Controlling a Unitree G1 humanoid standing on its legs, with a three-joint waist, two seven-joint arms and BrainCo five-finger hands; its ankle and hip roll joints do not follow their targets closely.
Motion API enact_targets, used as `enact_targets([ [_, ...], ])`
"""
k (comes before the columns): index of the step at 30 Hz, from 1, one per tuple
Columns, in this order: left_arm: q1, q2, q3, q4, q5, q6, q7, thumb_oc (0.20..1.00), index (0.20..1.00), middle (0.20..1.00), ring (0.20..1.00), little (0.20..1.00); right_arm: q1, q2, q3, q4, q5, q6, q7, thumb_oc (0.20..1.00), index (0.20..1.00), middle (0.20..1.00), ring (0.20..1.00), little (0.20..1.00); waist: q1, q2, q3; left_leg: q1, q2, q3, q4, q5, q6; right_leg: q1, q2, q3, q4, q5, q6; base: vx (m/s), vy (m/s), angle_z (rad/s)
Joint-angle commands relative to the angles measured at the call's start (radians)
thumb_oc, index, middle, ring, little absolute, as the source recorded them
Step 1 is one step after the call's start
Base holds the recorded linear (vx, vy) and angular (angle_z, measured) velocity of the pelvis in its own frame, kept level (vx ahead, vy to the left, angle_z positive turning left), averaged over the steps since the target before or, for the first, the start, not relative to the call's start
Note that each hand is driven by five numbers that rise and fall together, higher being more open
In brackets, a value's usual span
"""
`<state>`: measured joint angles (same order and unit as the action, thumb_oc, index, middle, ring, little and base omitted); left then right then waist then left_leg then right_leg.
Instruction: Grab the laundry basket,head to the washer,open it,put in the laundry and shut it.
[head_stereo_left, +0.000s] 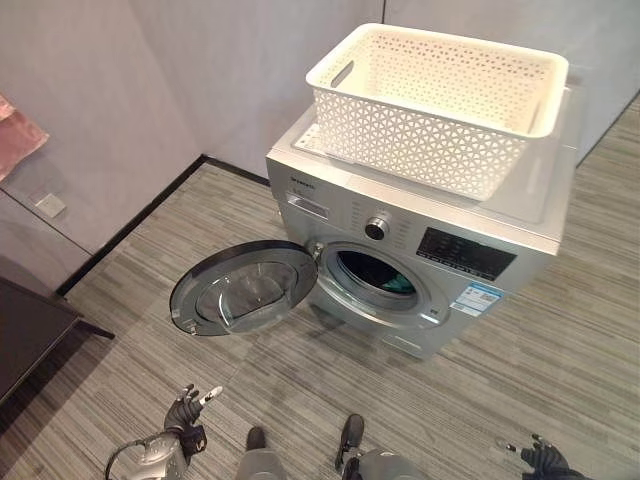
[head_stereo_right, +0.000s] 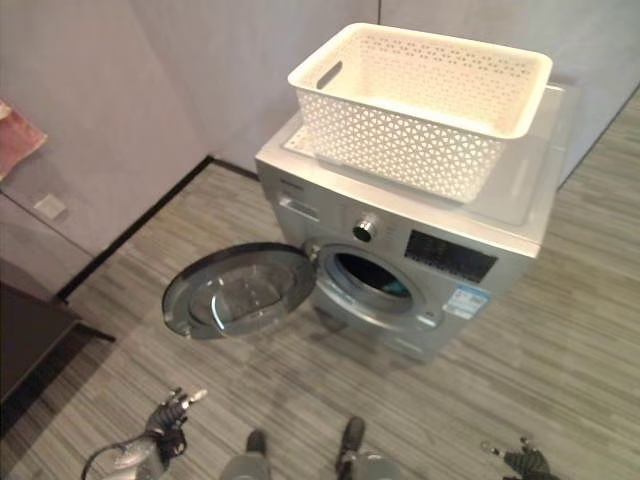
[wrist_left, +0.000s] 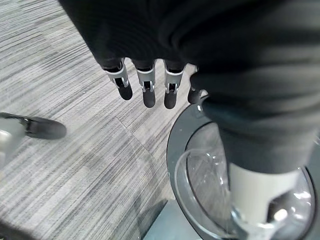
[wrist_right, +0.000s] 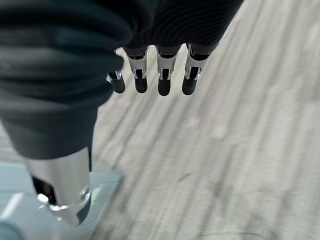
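A white plastic laundry basket (head_stereo_left: 440, 105), rectangular with a lattice of small triangular openings and a slot handle in its end wall, is seen standing on the flat top of the washer (head_stereo_left: 400, 250); its inside appears bare down to the perforated floor. The washer is a silver front-loader with a round knob, a dark display panel and a small blue label on its face. Its round door (head_stereo_left: 240, 288), a grey ring around a bulging clear glass bowl, is swung fully open to the washer's left and hangs low over the floor. Inside the drum opening (head_stereo_left: 378, 274) something dark with a greenish tint can be made out, though what it is cannot be told.

The floor (head_stereo_left: 560, 340) is covered with grey striped carpet tiles. Plain grey walls stand behind the washer, a pink cloth (head_stereo_left: 15, 135) is at the left edge, and the corner of a dark low table (head_stereo_left: 30, 330) is seen at lower left.

The left hand (head_stereo_left: 185, 410) is held low, near the open door but apart from it, its fingers (wrist_left: 148, 90) straight, spread apart and holding nothing. The right hand (head_stereo_left: 545, 458) is held low at the right, well apart from the washer, its fingers (wrist_right: 162, 80) likewise straight, slightly apart and bare.
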<state>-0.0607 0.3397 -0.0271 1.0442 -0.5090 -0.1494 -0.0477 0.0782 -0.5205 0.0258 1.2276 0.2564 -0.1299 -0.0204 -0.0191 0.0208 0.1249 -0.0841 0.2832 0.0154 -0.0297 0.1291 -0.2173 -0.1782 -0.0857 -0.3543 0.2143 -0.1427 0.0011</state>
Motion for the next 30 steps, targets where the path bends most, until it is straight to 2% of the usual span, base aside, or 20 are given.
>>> enact_targets([
  [1, -0.001, 0.078, 0.027, -0.015, 0.022, -0.028, 0.021, 1.0, 1.0, 1.0, 1.0, 1.0, 0.023, -0.031, -0.012, 0.018, -0.041, 0.002, 0.006, 1.0, 1.0, 1.0, 1.0, 1.0, 0.026, 0.006, -0.012, -0.019, -0.101, 0.031, -0.002, -0.001, 0.089, 0.137, -0.1, 0.039, -0.14, 0.132, 0.133, 0.0, 0.346, 0.26],
  [3, -0.017, 0.106, 0.025, -0.038, 0.027, -0.036, 0.019, 1.0, 1.0, 1.0, 1.0, 1.0, 0.018, -0.032, 0.005, 0.011, -0.075, 0.01, 0.015, 1.0, 1.0, 1.0, 1.0, 1.0, 0.023, -0.009, 0.001, -0.034, -0.136, 0.036, 0.03, -0.039, 0.105, 0.125, -0.136, 0.066, -0.146, 0.165, 0.148, 0.0, 0.342, -0.15],
  [5, -0.019, 0.119, 0.022, -0.055, 0.031, -0.037, 0.018, 1.0, 1.0, 1.0, 1.0, 1.0, 0.025, -0.029, 0.01, 0.002, -0.084, 0.008, 0.023, 1.0, 1.0, 1.0, 1.0, 1.0, 0.025, -0.017, 0.006, -0.04, -0.147, 0.044, 0.038, -0.053, 0.112, 0.118, -0.148, 0.073, -0.148, 0.174, 0.155, 0.0, 0.245, -0.18],
  [7, -0.062, 0.175, 0.012, -0.078, 0.062, -0.048, 0.029, 1.0, 1.0, 1.0, 1.0, 1.0, 0.029, -0.039, 0.057, -0.028, -0.145, 0.009, 0.045, 1.0, 1.0, 1.0, 1.0, 1.0, 0.026, -0.042, 0.034, -0.071, -0.191, 0.065, 0.064, -0.091, 0.139, 0.083, -0.195, 0.094, -0.15, 0.223, 0.183, -0.09, 0.372, -0.2],
  [9, -0.09, 0.198, 0.013, -0.072, 0.064, -0.051, 0.039, 1.0, 1.0, 1.0, 1.0, 1.0, 0.023, -0.038, 0.076, -0.039, -0.155, 0.007, 0.049, 1.0, 1.0, 1.0, 1.0, 1.0, 0.026, -0.053, 0.047, -0.091, -0.205, 0.071, 0.077, -0.099, 0.147, 0.064, -0.208, 0.108, -0.15, 0.242, 0.191, -0.1, 0.28, -0.3],
  [10, -0.191, 0.253, -0.013, -0.06, 0.09, -0.06, 0.066, 1.0, 1.0, 1.0, 1.0, 1.0, 0.019, -0.021, 0.093, -0.055, -0.142, 0.005, 0.053, 1.0, 1.0, 1.0, 1.0, 1.0, 0.006, -0.075, 0.08, -0.154, -0.234, 0.055, 0.129, -0.126, 0.162, 0.035, -0.223, 0.17, -0.149, 0.27, 0.195, -0.06, 0.197, -0.34],
  [12, -0.191, 0.253, -0.013, -0.06, 0.09, -0.06, 0.066, 1.0, 1.0, 1.0, 1.0, 1.0, 0.019, -0.021, 0.093, -0.055, -0.142, 0.005, 0.053, 1.0, 1.0, 1.0, 1.0, 1.0, 0.006, -0.075, 0.076, -0.158, -0.235, 0.055, 0.129, -0.124, 0.162, 0.031, -0.224, 0.17, -0.149, 0.272, 0.195, -0.06, 0.143, 0.21],
  [13, -0.253, 0.296, -0.021, -0.032, 0.115, -0.066, 0.087, 1.0, 1.0, 1.0, 1.0, 1.0, 0.012, -0.012, 0.122, -0.08, -0.14, 0.0, 0.064, 1.0, 1.0, 1.0, 1.0, 1.0, -0.009, -0.09, 0.092, -0.197, -0.246, 0.057, 0.161, -0.139, 0.168, 0.001, -0.238, 0.191, -0.16, 0.321, 0.197, -0.07, 0.118, 0.28],
  [14, -0.282, 0.322, -0.027, -0.029, 0.129, -0.069, 0.097, 1.0, 1.0, 1.0, 1.0, 1.0, 0.009, -0.014, 0.135, -0.084, -0.146, -0.002, 0.066, 1.0, 1.0, 1.0, 1.0, 1.0, -0.013, -0.096, 0.097, -0.219, -0.25, 0.058, 0.178, -0.143, 0.169, -0.009, -0.242, 0.193, -0.167, 0.339, 0.202, -0.07, 0.119, 0.05],
  [15, -0.283, 0.323, -0.028, -0.029, 0.129, -0.069, 0.097, 1.0, 1.0, 1.0, 1.0, 1.0, 0.009, -0.014, 0.135, -0.084, -0.146, -0.002, 0.065, 1.0, 1.0, 1.0, 1.0, 1.0, -0.013, -0.096, 0.096, -0.222, -0.25, 0.057, 0.18, -0.144, 0.169, -0.011, -0.242, 0.192, -0.167, 0.34, 0.202, -0.05, 0.079, -0.19],
  [16, -0.366, 0.382, -0.055, -0.002, 0.179, -0.065, 0.126, 1.0, 1.0, 1.0, 1.0, 1.0, -0.014, -0.011, 0.165, -0.097, -0.152, -0.005, 0.066, 1.0, 1.0, 1.0, 1.0, 1.0, -0.025, -0.109, 0.111, -0.265, -0.251, 0.055, 0.205, -0.15, 0.17, -0.033, -0.245, 0.195, -0.179, 0.368, 0.211, -0.05, 0.071, 0.03],
  [18, -0.43, 0.44, -0.079, 0.024, 0.223, -0.072, 0.149, 1.0, 1.0, 1.0, 1.0, 1.0, -0.027, -0.007, 0.197, -0.126, -0.158, -0.011, 0.071, 1.0, 1.0, 1.0, 1.0, 1.0, -0.03, -0.128, 0.119, -0.285, -0.246, 0.067, 0.213, -0.153, 0.169, -0.049, -0.241, 0.186, -0.191, 0.388, 0.22, -0.04, 0.082, 0.05],
  [22, -0.573, 0.513, -0.128, 0.093, 0.279, -0.062, 0.181, 1.0, 1.0, 1.0, 1.0, 1.0, -0.038, -0.014, 0.246, -0.18, -0.167, -0.019, 0.08, 1.0, 1.0, 1.0, 1.0, 1.0, -0.045, -0.16, 0.145, -0.315, -0.234, 0.089, 0.249, -0.169, 0.168, -0.07, -0.236, 0.183, -0.206, 0.418, 0.238, 0.01, 0.051, -0.18],
  [26, -0.726, 0.569, -0.192, 0.185, 0.342, -0.057, 0.207, 1.0, 1.0, 1.0, 1.0, 1.0, -0.069, -0.033, 0.29, -0.233, -0.165, -0.033, 0.078, 1.0, 1.0, 1.0, 1.0, 1.0, -0.083, -0.196, 0.168, -0.38, -0.211, 0.116, 0.307, -0.187, 0.164, -0.115, -0.231, 0.195, -0.223, 0.453, 0.252, 0.0, 0.057, -0.25],
  [30, -0.823, 0.584, -0.234, 0.199, 0.345, -0.057, 0.235, 1.0, 1.0, 1.0, 1.0, 1.0, -0.081, -0.05, 0.314, -0.297, -0.154, -0.045, 0.075, 1.0, 1.0, 1.0, 1.0, 1.0, -0.113, -0.219, 0.18, -0.436, -0.192, 0.124, 0.334, -0.191, 0.166, -0.162, -0.222, 0.207, -0.235, 0.469, 0.258, -0.01, 0.005, -0.21],
])
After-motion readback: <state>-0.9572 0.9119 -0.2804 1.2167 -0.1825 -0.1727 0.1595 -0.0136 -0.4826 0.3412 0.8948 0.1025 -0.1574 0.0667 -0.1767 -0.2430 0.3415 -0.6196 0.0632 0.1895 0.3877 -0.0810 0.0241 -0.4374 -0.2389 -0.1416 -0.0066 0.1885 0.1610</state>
